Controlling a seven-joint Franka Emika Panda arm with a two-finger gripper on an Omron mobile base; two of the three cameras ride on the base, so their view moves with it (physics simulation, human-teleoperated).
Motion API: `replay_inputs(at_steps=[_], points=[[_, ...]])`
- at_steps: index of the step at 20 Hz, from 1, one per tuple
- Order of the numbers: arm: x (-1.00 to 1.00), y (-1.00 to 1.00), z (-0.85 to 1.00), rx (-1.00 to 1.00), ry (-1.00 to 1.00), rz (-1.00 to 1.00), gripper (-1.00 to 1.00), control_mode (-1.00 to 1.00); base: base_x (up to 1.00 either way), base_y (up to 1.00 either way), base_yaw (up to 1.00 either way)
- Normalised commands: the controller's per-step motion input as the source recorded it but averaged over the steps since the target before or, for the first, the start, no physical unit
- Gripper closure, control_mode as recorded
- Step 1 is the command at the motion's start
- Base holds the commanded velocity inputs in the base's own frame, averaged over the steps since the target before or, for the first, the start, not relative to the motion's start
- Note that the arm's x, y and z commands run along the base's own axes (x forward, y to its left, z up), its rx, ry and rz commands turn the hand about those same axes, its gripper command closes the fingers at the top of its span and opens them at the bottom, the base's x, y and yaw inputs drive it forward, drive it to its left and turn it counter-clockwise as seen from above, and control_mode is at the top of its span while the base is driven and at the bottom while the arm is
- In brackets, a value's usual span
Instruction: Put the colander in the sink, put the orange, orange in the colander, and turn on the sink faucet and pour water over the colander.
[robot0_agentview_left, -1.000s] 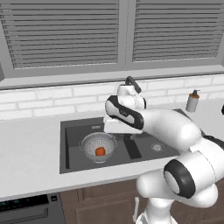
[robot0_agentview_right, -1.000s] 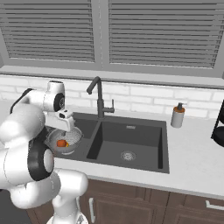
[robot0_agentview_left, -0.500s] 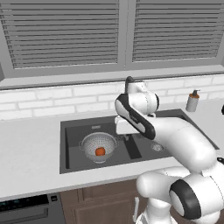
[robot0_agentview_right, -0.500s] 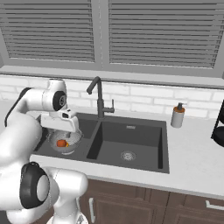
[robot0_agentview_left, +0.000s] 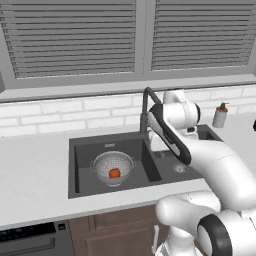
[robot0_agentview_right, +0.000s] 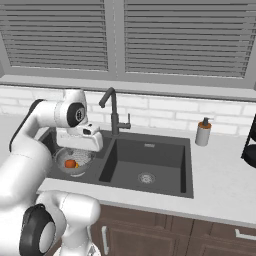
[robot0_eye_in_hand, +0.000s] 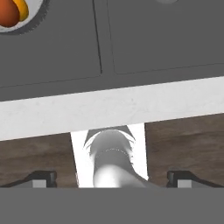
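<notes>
- The colander (robot0_agentview_left: 113, 166) sits in the left basin of the sink (robot0_agentview_left: 90, 186), with both oranges (robot0_eye_in_hand: 12, 11) inside it.
- The gripper (robot0_eye_in_hand: 111, 178) has swung away from the colander toward the faucet (robot0_agentview_left: 146, 111), jaws wide and empty.
- Fruit looks placed; the faucet lever likely comes next.

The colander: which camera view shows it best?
The left base view shows the colander whole, in the sink's left basin, with orange fruit inside. In the right base view the hand covers part of it. The hand view catches just its rim at the top left corner.
</notes>
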Motion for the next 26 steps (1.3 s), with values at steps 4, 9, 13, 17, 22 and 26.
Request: replay_inputs(at_steps=[4, 9, 13, 17, 22, 26], points=[[0.21, -0.32, 0.44, 0.02, -0.08, 0.00, -1.00, -1.00, 0.00, 0.00, 0.00], [0.53, -0.05, 0.43, 0.01, -0.04, 0.00, -1.00, -1.00, 0.00, 0.00, 0.00], [0.61, 0.00, 0.54, 0.03, 0.01, 0.00, -1.00, -1.00, 0.00, 0.00, 0.00], [0.42, -0.02, 0.54, 0.03, -0.04, 0.02, -1.00, -1.00, 0.00, 0.00, 0.00], [0.19, 0.00, 0.40, 0.00, -0.35, 0.14, -1.00, -1.00, 0.00, 0.00, 0.00], [-0.01, 0.00, 0.10, 0.00, -0.61, 0.12, -1.00, -1.00, 0.00, 0.00, 0.00]])
